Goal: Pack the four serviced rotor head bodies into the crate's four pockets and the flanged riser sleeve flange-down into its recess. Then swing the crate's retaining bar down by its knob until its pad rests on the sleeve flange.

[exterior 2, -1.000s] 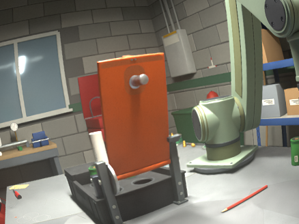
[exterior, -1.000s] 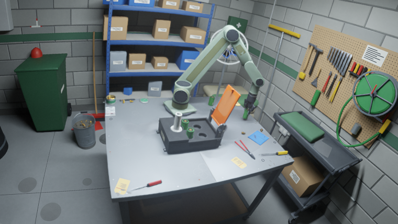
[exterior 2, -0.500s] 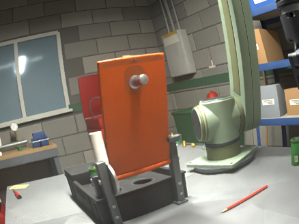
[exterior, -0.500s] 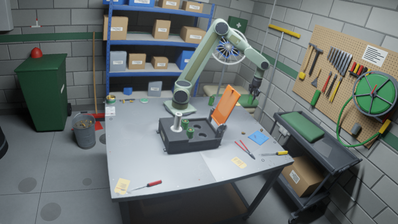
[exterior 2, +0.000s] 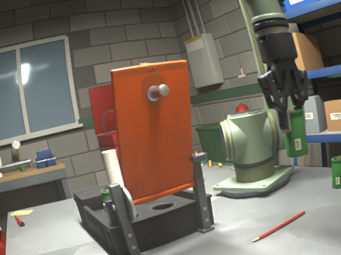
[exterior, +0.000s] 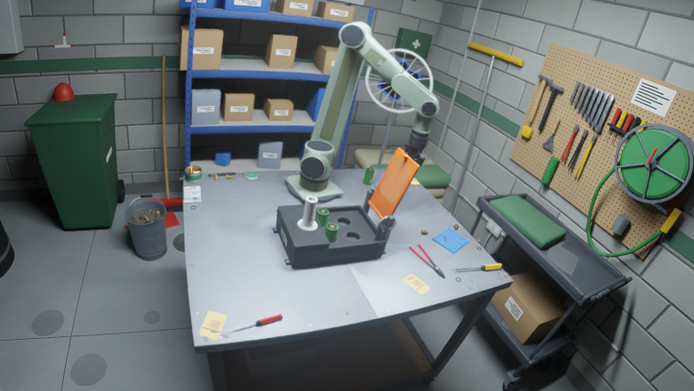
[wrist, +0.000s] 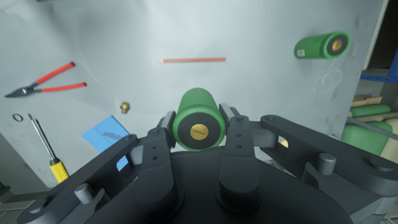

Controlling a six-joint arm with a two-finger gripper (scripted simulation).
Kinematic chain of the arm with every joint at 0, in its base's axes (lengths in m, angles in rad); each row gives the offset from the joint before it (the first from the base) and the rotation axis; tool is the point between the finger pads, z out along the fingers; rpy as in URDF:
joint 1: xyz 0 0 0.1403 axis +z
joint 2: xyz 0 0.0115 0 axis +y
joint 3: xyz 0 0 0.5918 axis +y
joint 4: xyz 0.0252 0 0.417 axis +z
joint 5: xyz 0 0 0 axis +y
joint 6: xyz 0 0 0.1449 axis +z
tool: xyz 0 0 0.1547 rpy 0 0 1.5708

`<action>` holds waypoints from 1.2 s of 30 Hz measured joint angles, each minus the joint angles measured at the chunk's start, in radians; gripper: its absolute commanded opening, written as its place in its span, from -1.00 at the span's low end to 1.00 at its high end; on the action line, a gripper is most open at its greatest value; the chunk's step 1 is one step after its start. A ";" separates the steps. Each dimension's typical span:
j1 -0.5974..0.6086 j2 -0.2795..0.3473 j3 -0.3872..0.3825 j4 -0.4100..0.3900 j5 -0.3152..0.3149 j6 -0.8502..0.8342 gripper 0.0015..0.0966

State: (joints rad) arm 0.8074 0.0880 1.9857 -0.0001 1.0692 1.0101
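A green rotor head body (wrist: 199,121) hangs upright in my gripper (exterior 2: 286,113), which grips it above the table's far right part, behind the raised orange retaining bar (exterior: 393,183) with its metal knob (exterior 2: 159,91). The dark crate (exterior: 332,235) sits mid-table. Two green bodies (exterior: 327,223) stand in its pockets, and two pockets (exterior: 348,229) are empty. The pale riser sleeve (exterior: 309,212) stands in the crate's left recess. Another green body (exterior: 368,176) stands on the table near the arm's base.
The table's far right edge lies just below the gripper, with green cushions (exterior: 432,176) beyond it. A red pencil (wrist: 192,59), red-handled pliers (exterior: 426,260), a yellow screwdriver (exterior: 478,267), a blue sheet (exterior: 450,240) and a brass fitting (wrist: 125,107) lie on the table's right side.
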 measured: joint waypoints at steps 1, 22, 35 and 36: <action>-0.024 -0.028 0.031 0.000 -0.003 -0.024 -0.86; -0.828 -0.381 0.315 0.000 0.064 -0.825 -0.86; -0.928 -0.217 0.209 0.000 0.007 -0.929 -0.86; -0.942 -0.181 0.179 0.000 0.000 -0.943 -0.86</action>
State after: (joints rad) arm -0.1350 -0.0928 2.1649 0.0001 1.0691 0.0671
